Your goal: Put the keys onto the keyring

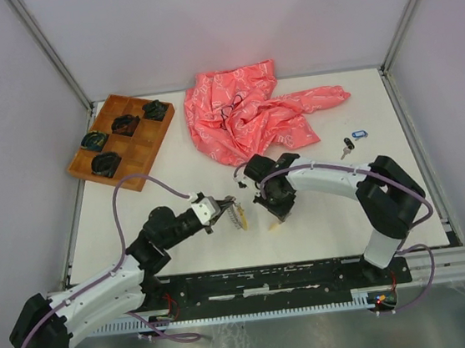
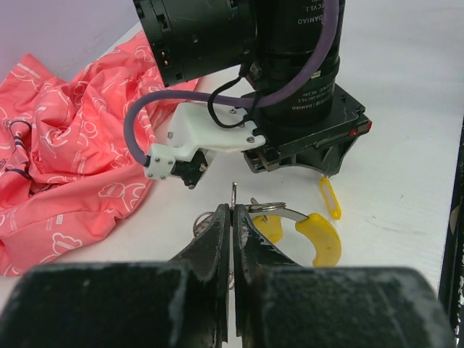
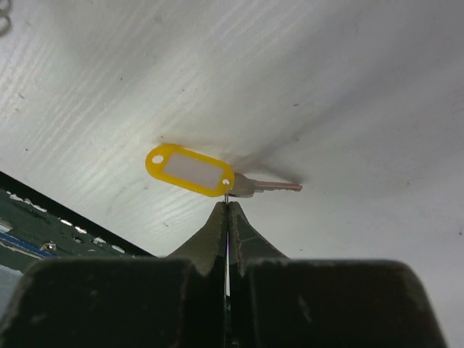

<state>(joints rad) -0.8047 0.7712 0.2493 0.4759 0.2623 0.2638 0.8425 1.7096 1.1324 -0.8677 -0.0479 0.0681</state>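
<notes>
Top external view: the left gripper (image 1: pixel 230 205) holds the keyring (image 1: pixel 239 216) near the table centre. The right gripper (image 1: pixel 277 216) stands just beside it, over one yellow-tagged key (image 1: pixel 276 225). Two further keys, one blue-tagged key (image 1: pixel 359 134) and one black key (image 1: pixel 347 142), lie well apart to the right.

Left wrist view: the left gripper (image 2: pixel 233 214) is pressed together on the keyring (image 2: pixel 233 194). Two yellow parts of it sit beside the gripper.

Right wrist view: the right gripper (image 3: pixel 227 207) is clamped on the small ring of the yellow-tagged key (image 3: pixel 190 171).

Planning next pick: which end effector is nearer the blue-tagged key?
Right. The right end effector sits left of the small blue-tagged silver key; left end effector is farther left.
</notes>
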